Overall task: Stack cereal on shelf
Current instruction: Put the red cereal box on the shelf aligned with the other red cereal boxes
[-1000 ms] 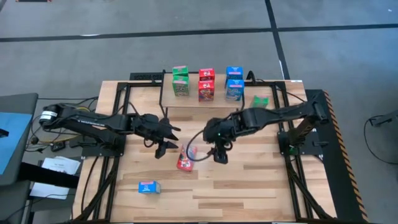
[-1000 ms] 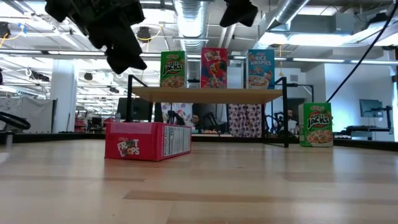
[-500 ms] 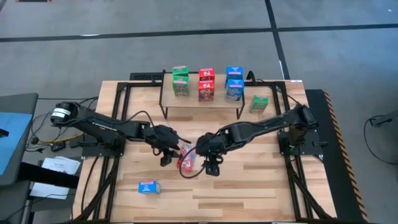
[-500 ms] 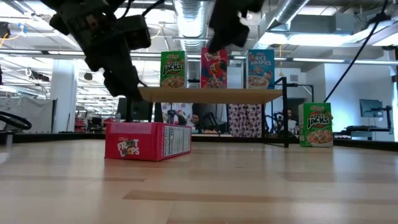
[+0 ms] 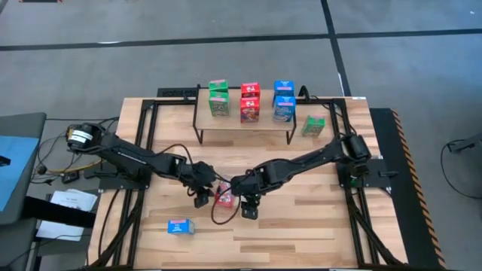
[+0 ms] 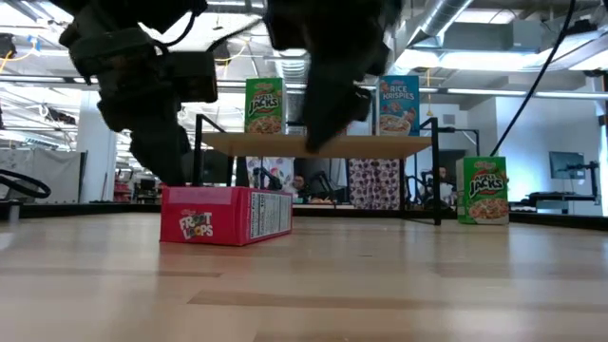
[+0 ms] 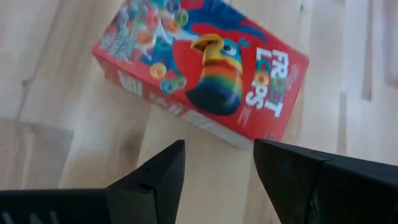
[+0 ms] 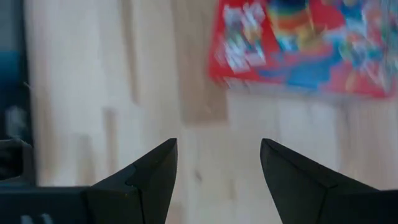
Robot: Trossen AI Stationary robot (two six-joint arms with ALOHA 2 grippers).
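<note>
Box (image 7: 205, 78) lies flat, red, toucan and cereal rings printed on front.

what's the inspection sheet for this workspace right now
surface: slatted wooden tabletop.
job's things: six boxes on the shelf; red cereal box flat mid-table; blue box flat near the front; green box upright beside the shelf.
clutter: nothing seen.
grippers: left gripper and right gripper, jaws open, flank the red box.
cables: loops along both arms.
surroundings: grey floor; lab room behind.
</note>
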